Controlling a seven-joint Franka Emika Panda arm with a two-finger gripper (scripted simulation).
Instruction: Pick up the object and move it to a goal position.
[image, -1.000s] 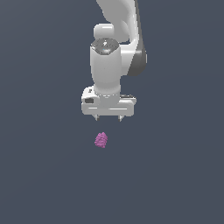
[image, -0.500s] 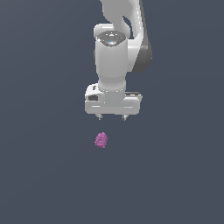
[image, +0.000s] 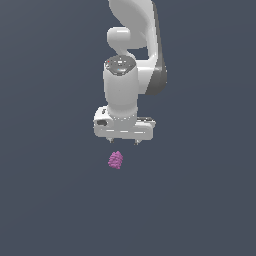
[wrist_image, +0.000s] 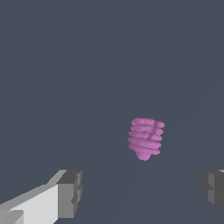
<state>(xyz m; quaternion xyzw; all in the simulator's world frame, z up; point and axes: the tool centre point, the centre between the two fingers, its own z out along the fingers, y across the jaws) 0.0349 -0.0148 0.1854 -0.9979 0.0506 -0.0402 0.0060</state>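
Across plain dark slate surface (image: 50, 200), no edges visible: one ridged magenta object (image: 115, 160), apparently lying loose; one white gripper (image: 123, 142) above, jaws spread, clear of it.

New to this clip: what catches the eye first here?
The big white robot arm reaching down from the top of the exterior view, its open end effector empty. Just below it sits a small ridged purple lump, untouched, on a plain dark grey floor; the wrist view shows it between the grey fingers.
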